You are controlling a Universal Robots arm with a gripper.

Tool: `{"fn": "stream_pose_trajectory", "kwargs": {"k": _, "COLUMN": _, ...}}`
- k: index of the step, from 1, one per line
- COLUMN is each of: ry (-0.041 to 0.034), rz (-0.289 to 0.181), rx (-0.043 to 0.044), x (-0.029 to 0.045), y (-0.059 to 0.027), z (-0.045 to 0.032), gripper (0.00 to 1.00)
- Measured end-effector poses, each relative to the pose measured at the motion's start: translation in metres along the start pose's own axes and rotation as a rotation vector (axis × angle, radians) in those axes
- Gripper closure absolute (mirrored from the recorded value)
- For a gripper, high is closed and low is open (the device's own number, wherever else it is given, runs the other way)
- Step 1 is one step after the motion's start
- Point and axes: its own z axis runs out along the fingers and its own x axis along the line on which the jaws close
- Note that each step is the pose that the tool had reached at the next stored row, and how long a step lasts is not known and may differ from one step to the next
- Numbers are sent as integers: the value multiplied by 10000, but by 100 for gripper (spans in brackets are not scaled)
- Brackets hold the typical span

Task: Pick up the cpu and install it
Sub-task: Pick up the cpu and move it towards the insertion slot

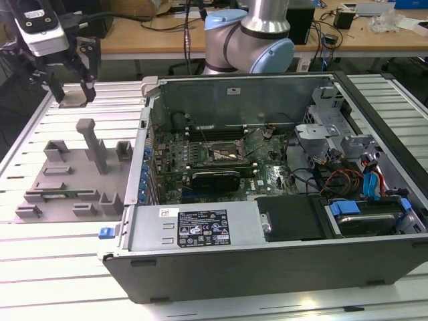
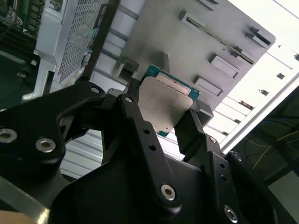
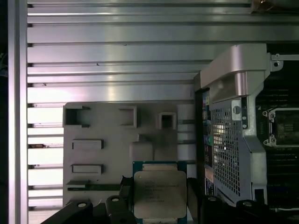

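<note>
My gripper (image 1: 70, 85) hangs in the air at the exterior view's upper left, above the far end of the grey fixture plate (image 1: 40, 170). It is shut on the cpu (image 1: 72, 99), a flat square chip with a silver metal top and a green rim. In both wrist views the cpu (image 2: 166, 105) (image 3: 159, 192) sits level between the two black fingers (image 2: 133, 100), clear of the fixture plate (image 3: 103, 126) below it. The metal-framed motherboard socket (image 1: 224, 156) lies inside the open computer case, to the exterior view's right of the gripper.
The open computer case (image 1: 200, 231) fills the middle of the slatted metal table (image 1: 60, 267), its metal wall (image 3: 229, 140) standing between the fixture plate and the socket (image 3: 285, 128). Grey blocks and a tall post (image 1: 93, 144) rise from the fixture plate. The arm's base (image 1: 251, 37) stands behind the case.
</note>
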Motion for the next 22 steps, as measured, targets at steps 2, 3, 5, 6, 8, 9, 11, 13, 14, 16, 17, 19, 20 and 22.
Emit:
{"fn": "stream_pose_trajectory", "kwargs": {"k": 2, "ry": 1, "rz": 0, "rx": -2, "x": -52, "y": 2, "z": -20, "gripper": 45}}
{"fn": "stream_pose_trajectory", "kwargs": {"k": 3, "ry": 1, "rz": -1, "rx": -4, "x": -77, "y": 3, "z": -28, "gripper": 45}}
{"fn": "stream_pose_trajectory", "kwargs": {"k": 5, "ry": 0, "rz": -2, "rx": -7, "x": -153, "y": 5, "z": -47, "gripper": 45}}
{"fn": "stream_pose_trajectory", "kwargs": {"k": 6, "ry": 0, "rz": -2, "rx": -8, "x": -177, "y": 6, "z": -53, "gripper": 45}}
{"fn": "stream_pose_trajectory", "kwargs": {"k": 8, "ry": 0, "rz": -1, "rx": -11, "x": -239, "y": 9, "z": -66, "gripper": 45}}
{"fn": "stream_pose_trajectory", "kwargs": {"k": 9, "ry": 0, "rz": -1, "rx": -11, "x": -269, "y": 10, "z": -71, "gripper": 45}}
{"fn": "stream_pose_trajectory", "kwargs": {"k": 11, "ry": 0, "rz": -3, "rx": -15, "x": -330, "y": 11, "z": -82, "gripper": 45}}
{"fn": "stream_pose_trajectory", "kwargs": {"k": 13, "ry": 1, "rz": -5, "rx": -20, "x": -407, "y": 14, "z": -97, "gripper": 45}}
{"fn": "stream_pose_trajectory", "kwargs": {"k": 14, "ry": 1, "rz": -4, "rx": -22, "x": -425, "y": 14, "z": -100, "gripper": 45}}
{"fn": "stream_pose_trajectory", "kwargs": {"k": 16, "ry": 1, "rz": -4, "rx": -24, "x": -474, "y": 16, "z": -108, "gripper": 45}}
{"fn": "stream_pose_trajectory", "kwargs": {"k": 17, "ry": 1, "rz": -4, "rx": -26, "x": -508, "y": 17, "z": -113, "gripper": 45}}
{"fn": "stream_pose_trajectory", "kwargs": {"k": 19, "ry": 1, "rz": -6, "rx": -30, "x": -582, "y": 19, "z": -122, "gripper": 45}}
{"fn": "stream_pose_trajectory", "kwargs": {"k": 20, "ry": 1, "rz": -7, "rx": -30, "x": -614, "y": 20, "z": -122, "gripper": 45}}
{"fn": "stream_pose_trajectory", "kwargs": {"k": 22, "ry": 1, "rz": -5, "rx": -29, "x": -676, "y": 22, "z": -121, "gripper": 45}}
